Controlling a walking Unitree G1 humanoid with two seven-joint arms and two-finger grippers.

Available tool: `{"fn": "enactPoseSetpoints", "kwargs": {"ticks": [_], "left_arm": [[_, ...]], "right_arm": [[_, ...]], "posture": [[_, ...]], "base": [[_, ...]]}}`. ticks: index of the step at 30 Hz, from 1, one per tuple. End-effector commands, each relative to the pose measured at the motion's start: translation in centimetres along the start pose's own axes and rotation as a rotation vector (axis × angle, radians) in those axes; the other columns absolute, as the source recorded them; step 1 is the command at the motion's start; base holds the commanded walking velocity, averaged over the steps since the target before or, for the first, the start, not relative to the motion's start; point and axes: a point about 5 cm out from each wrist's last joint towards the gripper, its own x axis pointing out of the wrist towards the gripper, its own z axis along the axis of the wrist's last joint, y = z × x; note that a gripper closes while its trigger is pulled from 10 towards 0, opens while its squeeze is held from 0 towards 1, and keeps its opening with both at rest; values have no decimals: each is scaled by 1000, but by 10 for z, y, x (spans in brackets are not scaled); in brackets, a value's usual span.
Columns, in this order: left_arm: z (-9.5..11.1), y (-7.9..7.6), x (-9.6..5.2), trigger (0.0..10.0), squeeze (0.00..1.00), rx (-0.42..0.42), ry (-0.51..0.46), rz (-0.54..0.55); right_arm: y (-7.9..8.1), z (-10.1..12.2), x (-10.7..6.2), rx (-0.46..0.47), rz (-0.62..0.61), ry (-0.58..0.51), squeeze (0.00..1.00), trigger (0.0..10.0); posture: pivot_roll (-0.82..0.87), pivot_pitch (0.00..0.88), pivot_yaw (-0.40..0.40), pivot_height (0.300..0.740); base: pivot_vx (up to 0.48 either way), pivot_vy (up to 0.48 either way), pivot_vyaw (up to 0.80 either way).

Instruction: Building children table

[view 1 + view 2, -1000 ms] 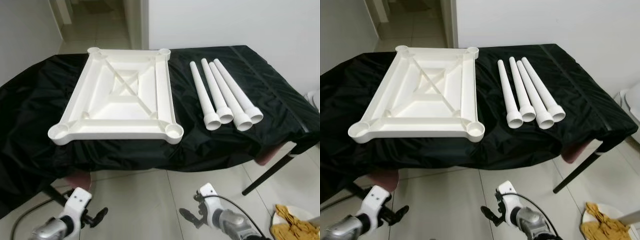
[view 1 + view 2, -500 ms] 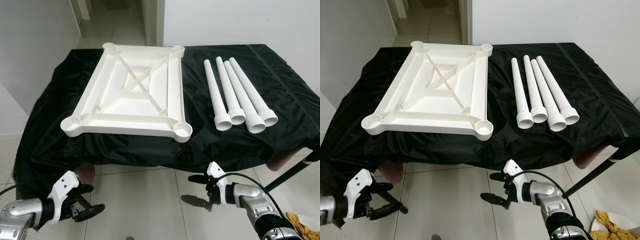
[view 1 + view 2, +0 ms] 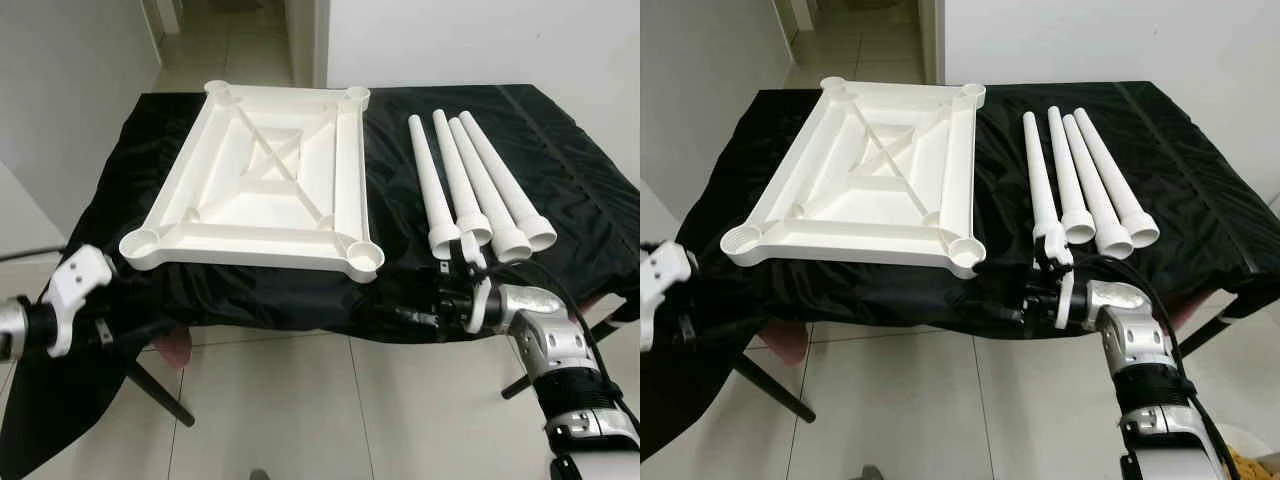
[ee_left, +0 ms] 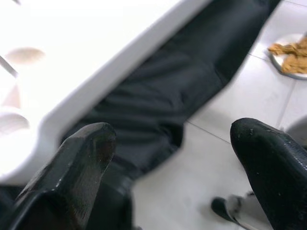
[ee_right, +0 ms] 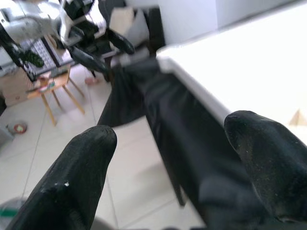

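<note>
White tabletop lies upside down on the desk, left half; four legs side by side toward right edge. Right claw wide open, empty, at front edge below legs. Left claw wide open, empty, off front-left corner.

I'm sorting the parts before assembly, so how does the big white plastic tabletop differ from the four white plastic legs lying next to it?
The white plastic tabletop is one wide, flat rectangular panel, lying underside up with its ribs and round corner sockets showing; the four white plastic legs are slim tapered tubes lying on their sides. The tabletop sits towards the robot's left, the legs in a close row towards its right, apart from it. Both are plain white and rest on the black cloth.
</note>
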Motion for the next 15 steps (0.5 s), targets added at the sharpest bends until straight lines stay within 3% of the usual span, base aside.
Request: {"fn": "enactPoseSetpoints", "kwargs": {"ticks": [1, 3, 8, 10, 11, 12, 14, 15], "left_arm": [[9, -1, 1, 10000, 0, 0, -48, -148], [23, 11, 9, 10000, 0, 30, -129, -41], [37, 21, 18, 10000, 0, 45, -219, 94], [40, 24, 21, 10000, 0, 20, -248, 136], [44, 35, 29, 10000, 0, -39, -326, 279], [45, 38, 32, 10000, 0, -72, -356, 326], [45, 38, 32, 10000, 0, -72, -356, 326], [45, 42, 36, 10000, 0, -105, -378, 382]], "right_arm": [[-6, 7, 3, -15, -56, -44, 0, 10000], [-15, 14, 6, -35, -155, -84, 0, 10000], [-26, 23, 12, -19, -316, -151, 0, 10000], [-30, 25, 13, 1, -375, -170, 0, 10000], [-37, 25, 14, 25, -508, -214, 0, 10000], [-39, 24, 15, 35, -561, -227, 0, 10000], [-39, 24, 15, 35, -561, -227, 0, 10000], [-41, 24, 16, 47, -621, -244, 0, 10000]], "posture": [[1, 8, 46, 740], [2, 4, 43, 740], [-6, 0, 44, 740], [-7, 0, 40, 740], [-14, 0, 35, 740], [-14, 0, 34, 740], [-14, 0, 34, 740], [-14, 0, 29, 740]], "base": [[0, 0, 0], [0, 0, 0], [0, 0, 0], [0, 0, 0], [0, 0, 0], [0, 0, 0], [0, 0, 0], [0, 0, 0]]}}
